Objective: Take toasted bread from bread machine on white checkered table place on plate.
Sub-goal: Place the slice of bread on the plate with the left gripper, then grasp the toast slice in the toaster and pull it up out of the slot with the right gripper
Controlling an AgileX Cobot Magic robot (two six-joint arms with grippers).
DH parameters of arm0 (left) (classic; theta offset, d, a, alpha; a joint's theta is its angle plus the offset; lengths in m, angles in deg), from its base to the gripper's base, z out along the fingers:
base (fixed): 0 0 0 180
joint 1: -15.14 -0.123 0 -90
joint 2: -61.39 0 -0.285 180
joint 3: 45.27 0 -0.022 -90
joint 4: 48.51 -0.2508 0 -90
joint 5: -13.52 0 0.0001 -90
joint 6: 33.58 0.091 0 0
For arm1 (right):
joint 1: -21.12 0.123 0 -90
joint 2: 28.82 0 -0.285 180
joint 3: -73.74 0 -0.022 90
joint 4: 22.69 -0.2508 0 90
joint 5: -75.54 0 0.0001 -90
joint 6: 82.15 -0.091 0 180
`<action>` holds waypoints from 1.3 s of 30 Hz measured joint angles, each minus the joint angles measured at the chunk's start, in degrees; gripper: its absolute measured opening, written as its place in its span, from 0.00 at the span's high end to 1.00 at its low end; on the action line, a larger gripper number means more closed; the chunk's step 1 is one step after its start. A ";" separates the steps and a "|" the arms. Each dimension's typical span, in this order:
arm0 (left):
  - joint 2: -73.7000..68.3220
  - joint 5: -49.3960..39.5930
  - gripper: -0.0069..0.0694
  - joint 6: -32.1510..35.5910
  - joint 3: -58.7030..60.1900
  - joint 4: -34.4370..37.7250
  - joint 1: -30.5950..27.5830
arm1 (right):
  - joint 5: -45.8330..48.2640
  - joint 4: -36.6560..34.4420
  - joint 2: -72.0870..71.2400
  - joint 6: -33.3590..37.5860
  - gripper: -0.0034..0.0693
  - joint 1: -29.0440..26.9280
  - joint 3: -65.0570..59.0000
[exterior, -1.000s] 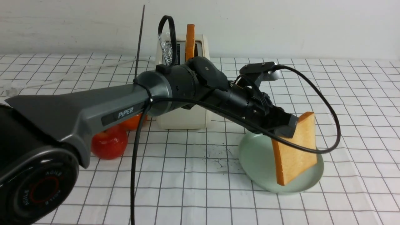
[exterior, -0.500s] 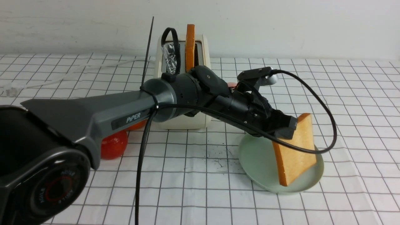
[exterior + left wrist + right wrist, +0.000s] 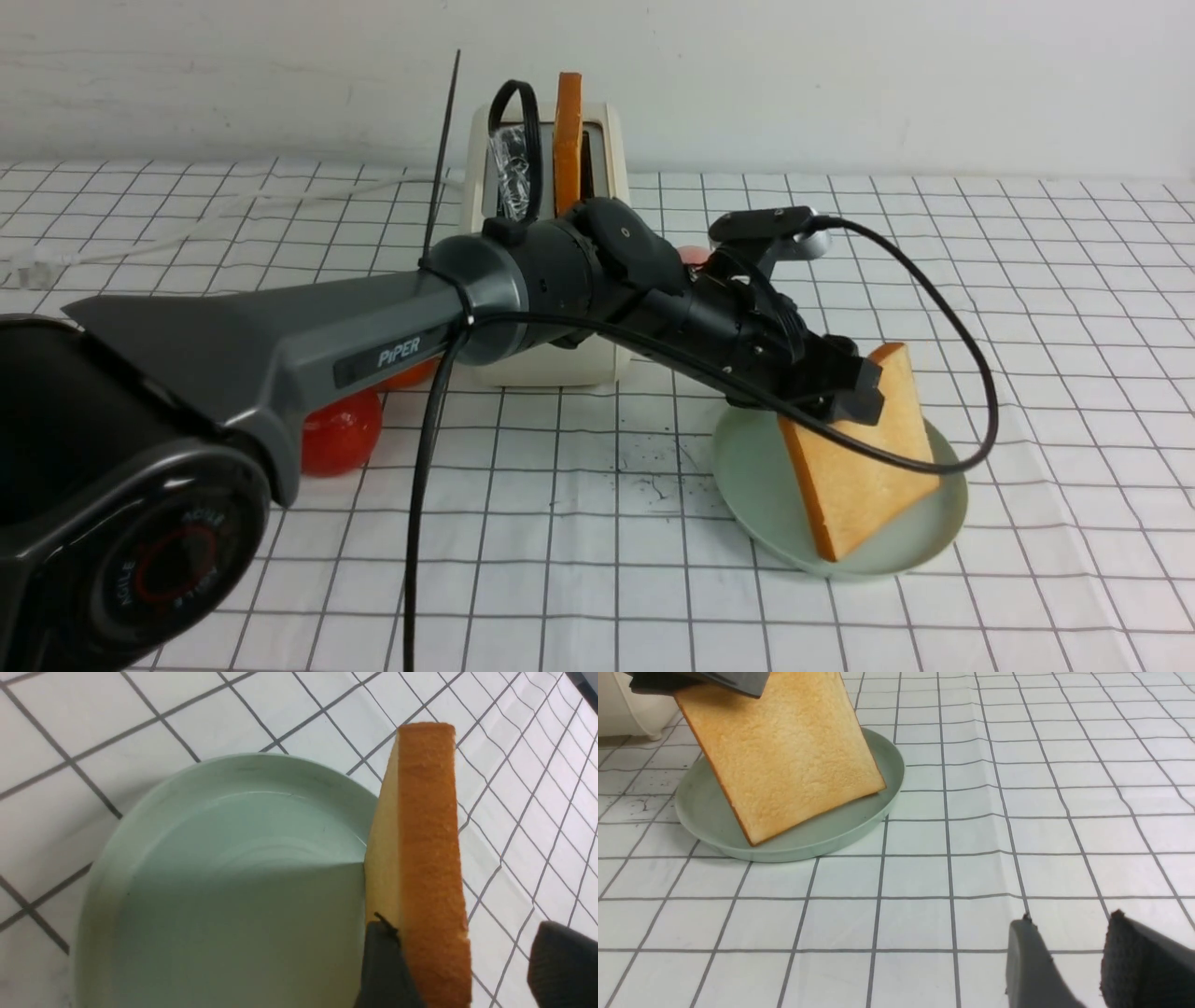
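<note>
Leaves the toasted bread (image 3: 859, 457) tilted on edge on the plate (image 3: 756, 467), with left gripper (image 3: 861, 387) parted, one finger touching it (right gripper (image 3: 1069, 956) parted, empty). Risks toppling it over the rim if snagged on withdrawal.

Your left gripper (image 3: 861, 385) has parted its jaws; the toast slice (image 3: 859, 476) has tipped further over the plate (image 3: 747, 457).

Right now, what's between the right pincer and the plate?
Nothing but bare checkered cloth lies between the right pincer and the plate; the right wrist view shows it.
</note>
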 joint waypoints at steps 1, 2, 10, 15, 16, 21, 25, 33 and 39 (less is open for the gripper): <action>0.00 0.00 0.33 0.00 0.00 -0.53 0.00 | 0.00 0.00 0.00 0.00 0.62 0.00 0.00; 0.00 0.00 0.33 0.00 0.00 -0.69 0.00 | 0.00 0.00 0.00 0.00 0.62 0.00 0.00; 1.79 0.81 0.30 0.00 0.00 -4.56 0.00 | 0.00 0.00 0.00 0.00 0.62 0.00 0.00; 3.60 0.98 0.36 0.04 -0.05 -4.84 0.00 | 0.00 0.00 0.00 0.00 0.62 0.00 0.00; 3.87 0.92 0.37 0.04 -0.05 -4.94 0.00 | 0.00 0.00 0.00 0.00 0.62 0.00 0.00; 6.05 0.65 0.49 0.04 -0.05 -7.12 0.06 | 0.00 0.00 0.00 0.00 0.62 0.00 0.00; 8.85 0.02 0.63 0.04 -0.05 -11.68 0.87 | 0.00 0.00 0.00 0.00 0.62 0.00 0.00; 20.70 -4.16 0.93 -5.88 -0.05 -22.55 4.96 | 0.01 0.00 0.00 0.00 0.62 0.00 0.00; 33.28 -11.40 0.93 -23.98 0.76 -37.09 6.25 | 0.01 0.00 0.00 0.00 0.62 0.00 0.00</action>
